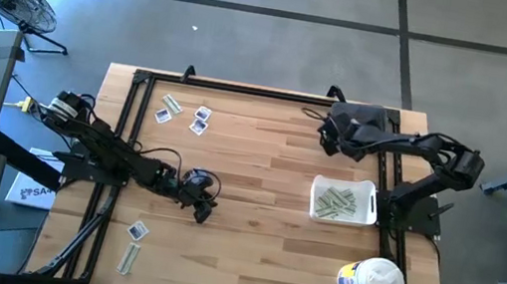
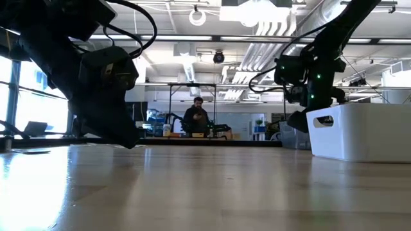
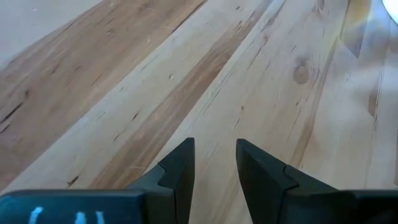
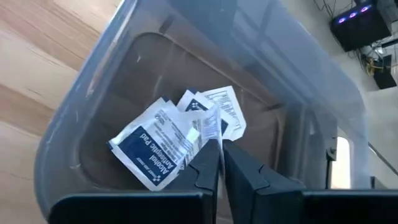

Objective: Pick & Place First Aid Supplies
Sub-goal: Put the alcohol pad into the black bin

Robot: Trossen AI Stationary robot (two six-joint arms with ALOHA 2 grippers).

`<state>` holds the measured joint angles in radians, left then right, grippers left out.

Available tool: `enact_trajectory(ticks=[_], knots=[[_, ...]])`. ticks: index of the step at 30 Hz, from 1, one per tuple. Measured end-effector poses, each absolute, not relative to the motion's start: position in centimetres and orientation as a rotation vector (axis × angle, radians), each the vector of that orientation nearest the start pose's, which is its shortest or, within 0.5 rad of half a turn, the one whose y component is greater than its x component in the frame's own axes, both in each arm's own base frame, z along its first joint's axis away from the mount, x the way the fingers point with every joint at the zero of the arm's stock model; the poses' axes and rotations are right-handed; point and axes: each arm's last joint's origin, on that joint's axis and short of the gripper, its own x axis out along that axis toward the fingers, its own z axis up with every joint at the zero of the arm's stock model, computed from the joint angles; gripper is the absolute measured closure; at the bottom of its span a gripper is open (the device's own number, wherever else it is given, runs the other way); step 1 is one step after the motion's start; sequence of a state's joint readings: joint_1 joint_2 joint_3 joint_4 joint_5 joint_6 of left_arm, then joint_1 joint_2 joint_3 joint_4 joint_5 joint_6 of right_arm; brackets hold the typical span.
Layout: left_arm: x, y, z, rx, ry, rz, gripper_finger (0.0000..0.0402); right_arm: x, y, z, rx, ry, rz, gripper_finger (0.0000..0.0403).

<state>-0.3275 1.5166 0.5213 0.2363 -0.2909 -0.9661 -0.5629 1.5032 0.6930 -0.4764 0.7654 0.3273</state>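
Fingers of the right gripper [image 4: 221, 165] are seen almost together above a clear bin [image 4: 81, 124], and the square white sachets with dark blue print [image 4: 168, 140] lie in a loose heap on the bin's floor just ahead of the tips. Whether an edge of a sachet is pinched cannot be told from the right wrist view; the narrow gap suggests a drop-off being made, judged only from how things lie.

In the high view this right gripper [image 1: 351, 131] is poised at about one o'clock on the table [image 1: 247, 252], with a white tray [image 1: 370, 218] of narrow pale strip wrappers [image 1: 340, 201] at roughly three o'clock. The wrappers and the sachets appear to be kept in separate containers, presumably for sorting.

The left gripper [image 1: 197, 194] is held low near the table's middle, toward nine o'clock, its fingers [image 3: 180, 168] apart over bare wood with nothing between them. Loose supplies are left at eleven o'clock [image 1: 185, 115] and at seven o'clock [image 1: 132, 245], so the left arm is probably placed between the two groups for reaching either. A large round tub [image 1: 372, 281] stands at five o'clock.
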Motion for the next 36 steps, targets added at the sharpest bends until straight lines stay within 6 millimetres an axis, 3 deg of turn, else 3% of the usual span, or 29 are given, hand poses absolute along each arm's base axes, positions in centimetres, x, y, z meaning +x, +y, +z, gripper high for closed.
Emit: enact_trajectory(ticks=[13,17,22,26,30,33,36], knots=[[24.8,-7.5,12.8,-0.692,0.669,0.311,0.0285,20.6,-14.9,15.5,0.210,1.089,-1.200,0.0316],[24.8,-7.5,12.8,-0.692,0.669,0.311,0.0285,21.2,-15.2,16.9,0.215,1.087,-1.192,0.0315],[24.8,-7.5,12.8,-0.676,0.671,0.305,0.0285,21.7,-14.5,20.2,0.164,1.080,-1.203,0.0328],[25.4,-6.6,13.4,-0.681,0.672,0.312,0.0285,22.1,-12.7,23.4,0.130,0.994,-1.161,0.0338],[26.5,-4.4,14.6,-0.672,0.704,0.375,0.0285,22.6,-9.5,25.5,0.170,0.842,-1.051,0.0347],[27.3,-2.6,16.0,-0.647,0.749,0.454,0.0285,23.1,-6.5,25.6,0.210,0.746,-0.921,0.0352],[27.4,-0.8,17.3,-0.586,0.835,0.569,0.0285,23.8,-3.3,24.4,0.203,0.686,-0.773,0.0358]])
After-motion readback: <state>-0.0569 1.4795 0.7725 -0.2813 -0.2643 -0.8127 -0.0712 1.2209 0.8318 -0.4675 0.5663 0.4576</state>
